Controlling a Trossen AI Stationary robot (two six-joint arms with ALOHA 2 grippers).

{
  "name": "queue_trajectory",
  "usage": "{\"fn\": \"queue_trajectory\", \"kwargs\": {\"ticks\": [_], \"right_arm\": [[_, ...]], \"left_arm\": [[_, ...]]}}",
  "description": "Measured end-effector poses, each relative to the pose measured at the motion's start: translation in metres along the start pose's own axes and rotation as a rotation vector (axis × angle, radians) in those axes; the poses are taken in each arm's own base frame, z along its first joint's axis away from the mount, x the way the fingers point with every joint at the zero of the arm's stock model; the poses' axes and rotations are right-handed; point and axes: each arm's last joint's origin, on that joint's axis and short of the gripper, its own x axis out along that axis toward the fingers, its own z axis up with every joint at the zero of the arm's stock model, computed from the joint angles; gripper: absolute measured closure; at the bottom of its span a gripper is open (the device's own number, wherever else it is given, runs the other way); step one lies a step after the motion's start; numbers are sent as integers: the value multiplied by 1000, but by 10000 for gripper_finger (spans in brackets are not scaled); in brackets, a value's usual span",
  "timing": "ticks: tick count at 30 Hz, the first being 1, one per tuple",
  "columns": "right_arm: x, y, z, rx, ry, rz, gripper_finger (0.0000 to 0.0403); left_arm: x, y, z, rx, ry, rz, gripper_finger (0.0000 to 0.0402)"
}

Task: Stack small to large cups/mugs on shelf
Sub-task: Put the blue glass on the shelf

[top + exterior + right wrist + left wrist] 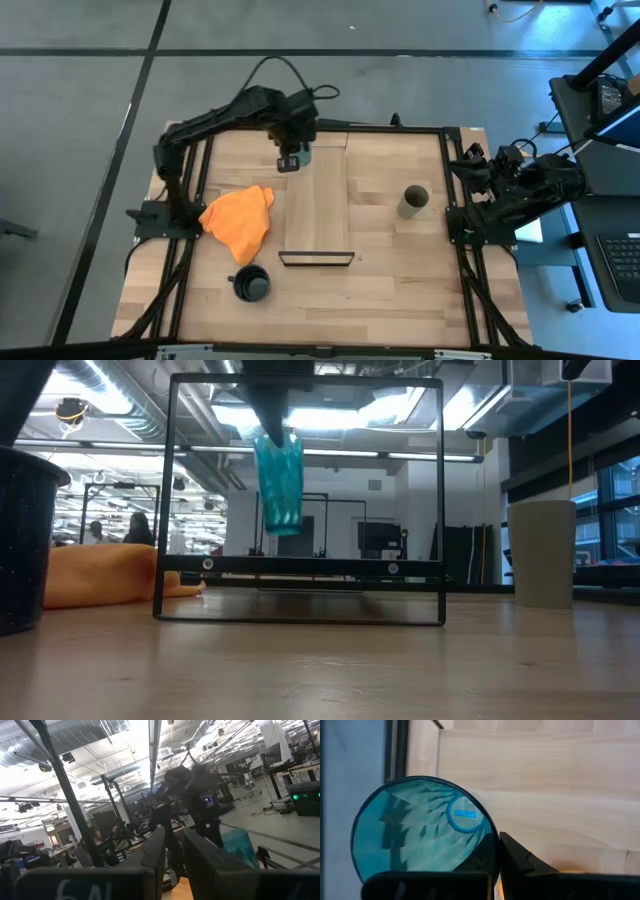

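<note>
My left gripper is shut on the translucent teal tumbler above the far part of the shelf, a light-wood plank with a thin dark frame at its near end. The left wrist view looks down into the tumbler's open mouth. The small olive-brown cup stands upright on the table right of the shelf. The dark navy mug stands near the front left. My right gripper is slightly open and empty at the table's right edge. My left gripper holds the tumbler by its rim wall, one finger inside the mouth and one finger outside. The fingers come from above, pointing down. The tumbler hangs upright below them, mouth up, lifted clear of the shelf.
An orange cloth lies crumpled on the table left of the shelf, between the shelf and the left arm's base. In the low view the shelf's dark frame stands in front, with the navy mug at the left and the olive cup at the right.
</note>
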Motion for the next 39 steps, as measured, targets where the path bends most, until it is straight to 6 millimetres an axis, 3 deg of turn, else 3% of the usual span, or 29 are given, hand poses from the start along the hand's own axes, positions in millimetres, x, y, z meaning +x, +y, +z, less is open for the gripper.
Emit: {"fn": "queue_trajectory", "kwargs": {"ticks": [4, 11, 22, 39], "right_arm": [[0, 0, 0, -1, 0, 0, 336], [0, 0, 0, -2, 0, 0, 336], [0, 0, -1, 6, 10, -3, 336], [0, -1, -2, 14, 20, -5, 336]], "left_arm": [[16, 3, 14, 26, 14, -7, 400], [27, 3, 30, 66, -2, -11, 400], [55, 14, 34, 65, 53, -18, 400], [59, 36, 31, 40, 25, -36, 400]]}}
